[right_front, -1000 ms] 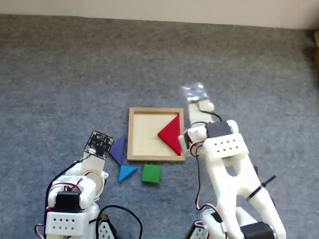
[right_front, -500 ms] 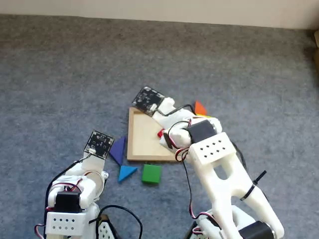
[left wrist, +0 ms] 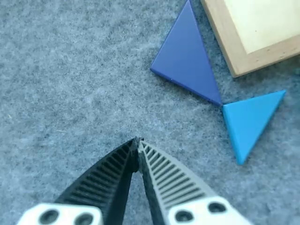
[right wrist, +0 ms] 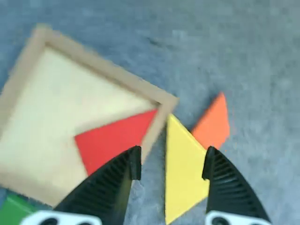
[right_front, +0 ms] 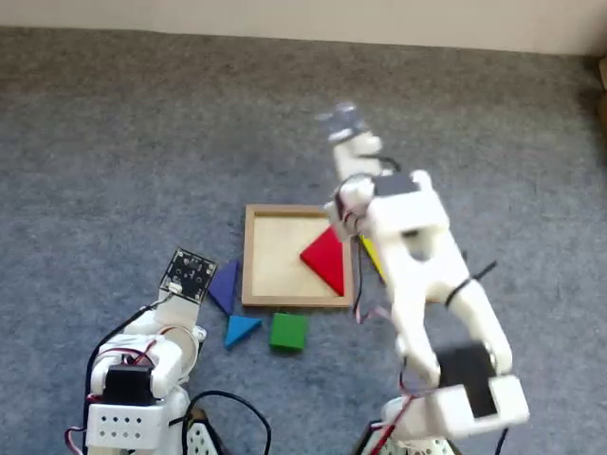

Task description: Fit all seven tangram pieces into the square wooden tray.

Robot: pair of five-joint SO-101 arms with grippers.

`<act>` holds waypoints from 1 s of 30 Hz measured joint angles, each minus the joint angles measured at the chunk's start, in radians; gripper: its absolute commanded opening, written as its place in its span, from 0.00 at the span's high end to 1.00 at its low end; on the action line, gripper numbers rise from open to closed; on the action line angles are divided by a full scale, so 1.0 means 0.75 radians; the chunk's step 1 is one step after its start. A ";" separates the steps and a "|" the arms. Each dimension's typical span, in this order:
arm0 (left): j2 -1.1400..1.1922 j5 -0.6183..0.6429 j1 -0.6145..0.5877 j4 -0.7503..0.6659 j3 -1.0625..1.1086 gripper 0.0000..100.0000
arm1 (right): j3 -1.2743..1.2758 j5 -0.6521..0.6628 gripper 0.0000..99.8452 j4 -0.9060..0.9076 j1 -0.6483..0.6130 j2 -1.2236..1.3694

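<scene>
Right wrist view: the right pincer (right wrist: 172, 154) is seen spread wide and empty, with its tips to either side of the yellow triangle (right wrist: 183, 183). That piece lies on the carpet just beside one wall of the tray (right wrist: 93, 58). An orange triangle (right wrist: 213, 124) is met on the yellow one's far side from the tray, touching it or very nearly. Inside the tray, the red triangle (right wrist: 112, 140) is set against that same wall.

The left pincer (left wrist: 138, 143) is pressed together on nothing, over bare carpet off a tray corner. Near it lie the dark blue triangle (left wrist: 187, 61) and the light blue triangle (left wrist: 248, 119), tip to tip.

One piece is judged placed, and the yellow triangle is judged the piece in hand. A straight descent is called for next, with the jaws closed across the flat piece and neither the tray wall nor the orange neighbour nudged.

How the orange piece sits against the yellow one is given by the right wrist view, since the high view has the arm across that spot. The green square (right_front: 288, 331), just beside the tray's near edge, is laid out plainly in the high view.
</scene>
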 measured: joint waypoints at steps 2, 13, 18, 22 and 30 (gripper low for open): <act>0.000 0.000 0.000 0.000 0.000 0.99 | -0.108 -0.090 0.79 0.102 0.033 0.096; 0.000 0.000 0.000 0.000 0.000 0.99 | -0.399 -0.282 0.69 0.333 0.192 0.336; 0.000 0.000 0.000 0.000 0.000 0.99 | -0.399 -0.282 0.69 0.336 0.211 0.499; 0.000 0.000 0.000 0.000 0.000 0.99 | -0.430 -0.250 0.70 0.338 0.205 0.571; 0.000 0.000 0.000 0.000 0.000 0.99 | -0.440 -0.225 0.76 0.336 0.149 0.579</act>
